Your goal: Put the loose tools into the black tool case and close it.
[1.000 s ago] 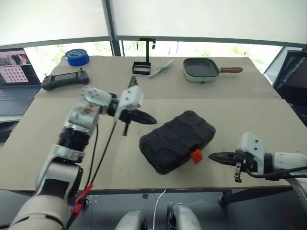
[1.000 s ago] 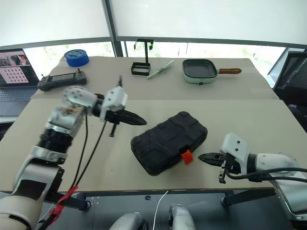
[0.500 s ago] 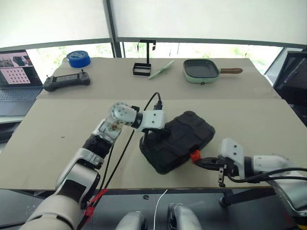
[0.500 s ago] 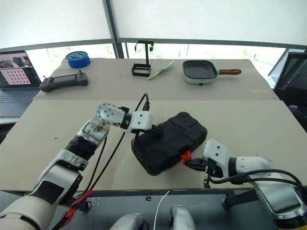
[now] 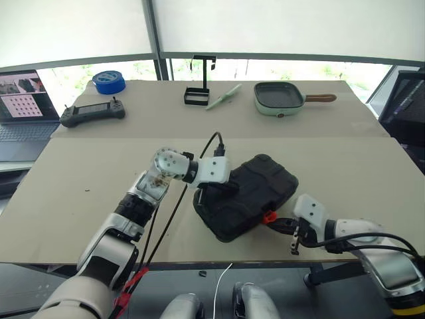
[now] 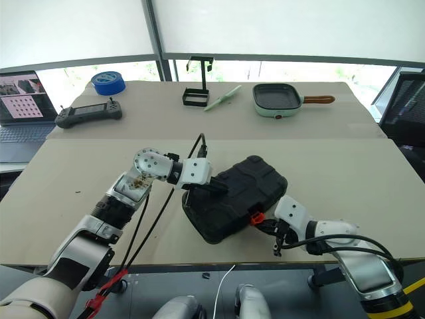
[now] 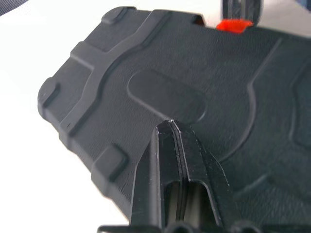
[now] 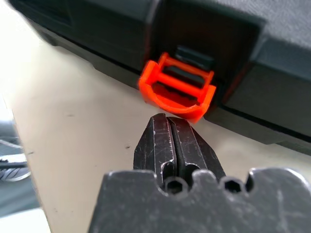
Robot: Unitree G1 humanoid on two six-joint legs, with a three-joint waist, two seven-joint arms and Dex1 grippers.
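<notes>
While its lid lies closed, the one black tool case [image 5: 244, 195] hides its contents; left gripper [image 7: 170, 127], fingers pressed together, rests on it; right gripper [image 8: 168, 120], likewise pressed together, sits just beside its single orange latch [image 8: 178, 90].

The shut black tool case [image 5: 246, 194] hides its contents — tools unseen.

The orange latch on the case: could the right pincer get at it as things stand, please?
Probably yes: the shut right pincer points straight at the orange latch, with bare table between them.
</notes>
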